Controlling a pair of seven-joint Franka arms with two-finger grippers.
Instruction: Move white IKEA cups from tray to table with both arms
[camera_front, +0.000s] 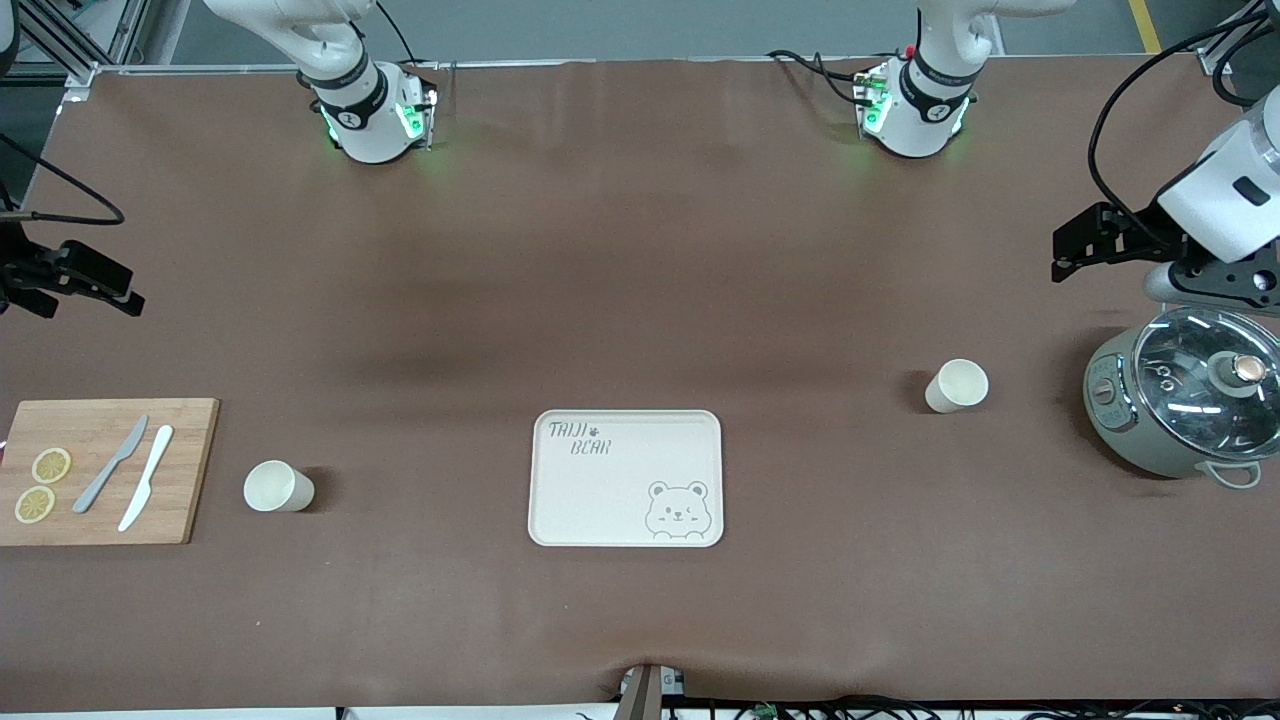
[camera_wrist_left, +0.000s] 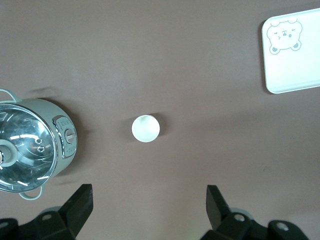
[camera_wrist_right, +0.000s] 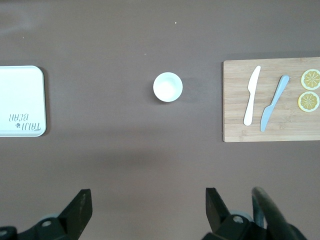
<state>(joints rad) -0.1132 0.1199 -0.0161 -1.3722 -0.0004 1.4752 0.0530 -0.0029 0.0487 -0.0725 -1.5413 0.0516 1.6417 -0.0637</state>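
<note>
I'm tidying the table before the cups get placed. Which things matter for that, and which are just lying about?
For the job:
- cup near the pot
- cup beside the board
- tray
- left hand, open
- right hand, open

Lying about:
- pot
- board
- grey knife
- white knife
- lemon slices

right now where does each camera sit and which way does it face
Front view: high across the table, facing both arm bases; the cream rectangular bear-printed tray lies mid-table.
Left wrist view: looks straight down on one small cream-white cup beside the grey glass-lidded pot; the left gripper has its fingers open.
Right wrist view: looks down on the other cream-white cup beside the wooden cutting board; the right gripper has its fingers open.
All three views show the tray.
</note>
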